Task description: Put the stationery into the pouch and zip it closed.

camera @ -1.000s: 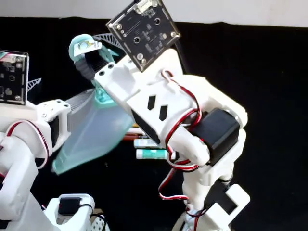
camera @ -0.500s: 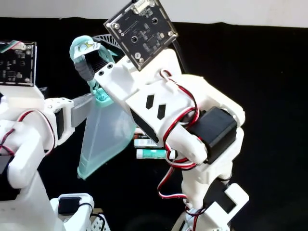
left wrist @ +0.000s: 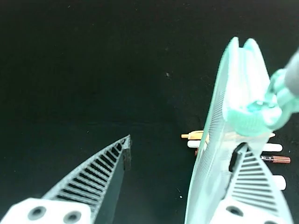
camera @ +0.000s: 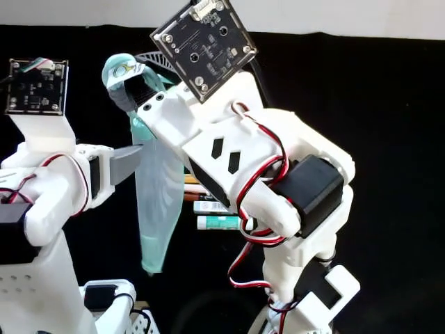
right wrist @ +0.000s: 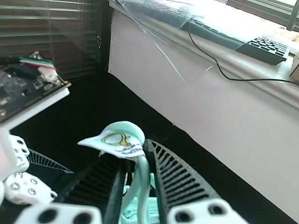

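High view: pouch hanging from my right gripper, stationery down on the table

Nearest the overhead camera I see my right arm [camera: 278, 188], with its camera board [camera: 205, 45] tilted at the top. On its wrist feed the right gripper [right wrist: 135, 161] has both fingers [right wrist: 173, 182] pressed together on the teal loop [right wrist: 125, 127] at the top of the pouch [camera: 156, 202]. A white tag [right wrist: 112, 140] sticks out of that loop by the fingertips. The pouch hangs edge-on below the grip, lifted off the table, translucent teal and sagging toward its lower corner.

My left arm [camera: 49, 202] stands beside it. The left gripper [left wrist: 184, 142] has its fingers spread wide and holds nothing. The pouch hangs just beside one finger [left wrist: 252, 182], with its zipper pull [left wrist: 254, 114] above that fingertip. I cannot tell whether the fabric touches the finger. The other finger is well apart from the pouch.

Below, on the black table [left wrist: 70, 70], lies the stationery [left wrist: 275, 159]: a few pens and markers side by side, partly hidden by the pouch, one brown, one yellow-orange, one teal-green and the others whitish.

Farthest off, the right wrist feed shows a white wall [right wrist: 224, 116], a ledge with a keyboard [right wrist: 266, 46] and a black cable [right wrist: 210, 46], and window blinds [right wrist: 46, 37].
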Controlling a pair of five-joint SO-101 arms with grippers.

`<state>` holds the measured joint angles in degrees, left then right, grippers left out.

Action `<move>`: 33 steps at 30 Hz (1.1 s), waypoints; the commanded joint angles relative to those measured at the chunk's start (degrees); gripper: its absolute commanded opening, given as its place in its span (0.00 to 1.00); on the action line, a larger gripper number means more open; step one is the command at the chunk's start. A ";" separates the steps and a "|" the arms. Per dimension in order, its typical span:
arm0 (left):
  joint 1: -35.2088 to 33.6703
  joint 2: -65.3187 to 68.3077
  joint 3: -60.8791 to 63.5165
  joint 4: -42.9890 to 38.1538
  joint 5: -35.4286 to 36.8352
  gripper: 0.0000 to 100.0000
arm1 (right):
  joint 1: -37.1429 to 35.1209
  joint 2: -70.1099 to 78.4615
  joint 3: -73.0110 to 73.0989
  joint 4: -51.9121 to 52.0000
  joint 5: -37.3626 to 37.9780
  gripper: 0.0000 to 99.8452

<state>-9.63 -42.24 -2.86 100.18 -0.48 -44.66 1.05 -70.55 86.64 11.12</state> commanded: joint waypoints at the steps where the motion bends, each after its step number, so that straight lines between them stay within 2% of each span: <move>1: -0.57 -2.24 -2.77 0.70 0.26 0.35 | -0.75 -0.22 -0.31 0.13 0.62 0.01; 11: 8.22 -7.60 0.04 0.88 -2.90 0.35 | -0.75 -0.22 -0.22 0.13 0.62 0.01; 18: 8.40 -7.43 3.74 0.53 -2.99 0.35 | -0.75 -0.22 -0.22 0.13 0.62 0.01; 26: 9.54 -7.34 10.51 -6.07 -2.64 0.34 | -0.75 -0.22 -0.22 0.13 0.44 0.01; 33: 9.71 -7.78 10.86 -8.70 -2.81 0.16 | -0.66 -0.22 -0.57 1.71 0.53 0.01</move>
<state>-0.75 -49.36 7.87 92.88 -3.03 -44.75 1.05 -70.55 88.13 11.12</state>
